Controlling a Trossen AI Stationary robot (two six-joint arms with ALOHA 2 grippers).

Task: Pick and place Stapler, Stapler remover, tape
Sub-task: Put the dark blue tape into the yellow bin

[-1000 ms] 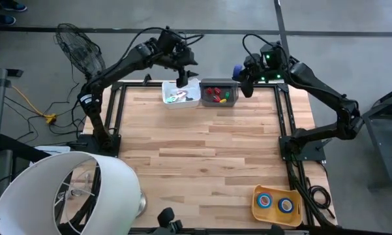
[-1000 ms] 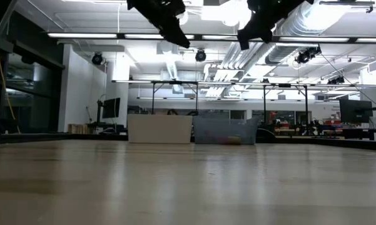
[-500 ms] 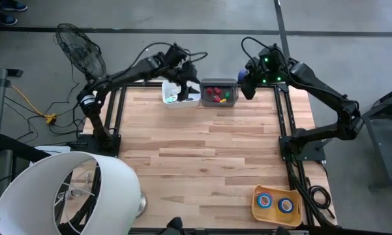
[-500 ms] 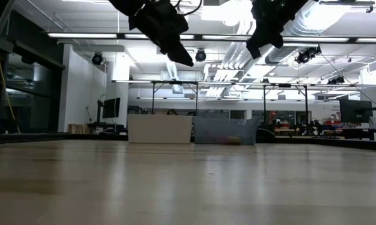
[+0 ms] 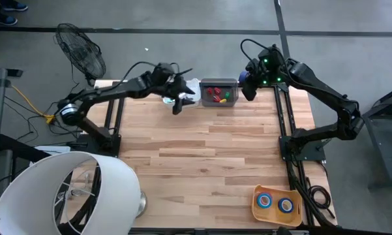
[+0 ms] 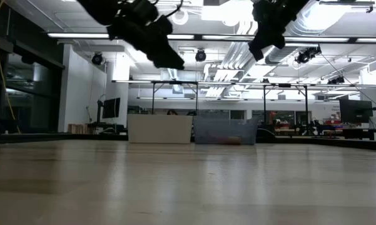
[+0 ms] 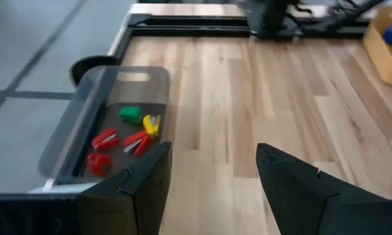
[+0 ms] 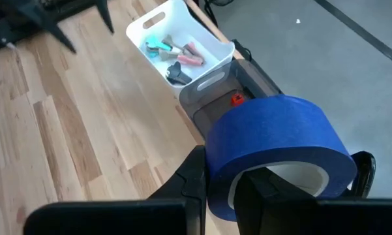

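Note:
My right gripper [image 8: 222, 177] hangs at the table's far edge, beside the grey bin [image 5: 220, 82], shut on a roll of blue tape [image 8: 274, 147]. My left gripper [image 7: 212, 153] is open with nothing between its fingers. It hovers high over the wood just near of the white bin [image 8: 212, 46]. The grey bin [image 7: 78, 124] holds small red, green and yellow pieces [image 7: 127, 134]. The white bin holds teal, pink and dark pieces [image 8: 173, 55]. Which of these is a stapler or a stapler remover I cannot tell. My right gripper holds the tape roll by its wall [image 8: 222, 166]. One finger [image 8: 264, 189] is inside the roll's hole and the other [image 8: 190, 176] is outside. The roll is lifted clear, with its open faces tilted.
A yellow tray [image 5: 277, 203] with two more blue rolls sits at the table's near right corner. A black frame rail [image 5: 284, 111] runs along the table's edges. A fan [image 5: 81, 52] and a white lamp shade [image 5: 65, 192] stand off the table's left side. Bare wood fills the middle.
My left gripper has come down from above the white bin and moved toward the table's near edge, staying open. My right gripper has kept its place and tipped a little, with the tape still in it.

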